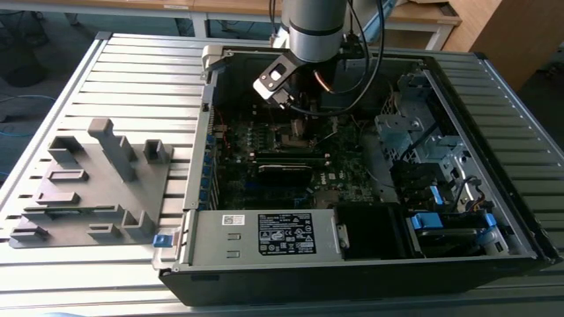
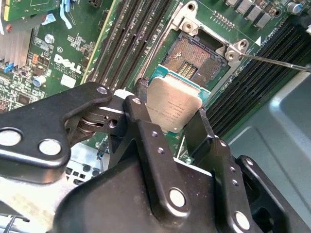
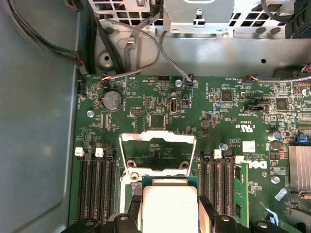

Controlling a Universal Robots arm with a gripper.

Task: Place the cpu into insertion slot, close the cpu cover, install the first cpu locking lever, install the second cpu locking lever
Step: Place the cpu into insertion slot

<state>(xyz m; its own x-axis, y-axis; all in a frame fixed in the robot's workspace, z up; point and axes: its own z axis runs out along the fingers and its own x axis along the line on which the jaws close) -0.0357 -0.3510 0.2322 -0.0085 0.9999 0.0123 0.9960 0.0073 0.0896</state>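
The gripper [image 2: 169, 109] is clenched on the cpu [image 2: 176, 99]: its two black fingers [image 2: 146, 136] pinch opposite edges of the chip, with the dull silver top facing up. The chip hangs level, close above the green motherboard [image 3: 160, 104]. It isn't seated, going by the second wrist view.

Just beyond the chip's far edge, and partly hidden under it, lies the insertion slot [image 2: 192, 58], open with its contact field bare. So the slot sits below the held chip and slightly ahead of it. As far as I can judge, the chip's edges run about square to the slot's rim.

Behind the slot the cpu cover [image 3: 155, 170] stands tipped back, leaving the slot uncovered. Rows of black memory slots [image 3: 97, 187] flank it on both sides.

Farther out, the arm [image 1: 313, 26] reaches down into the open computer case [image 1: 352, 281].
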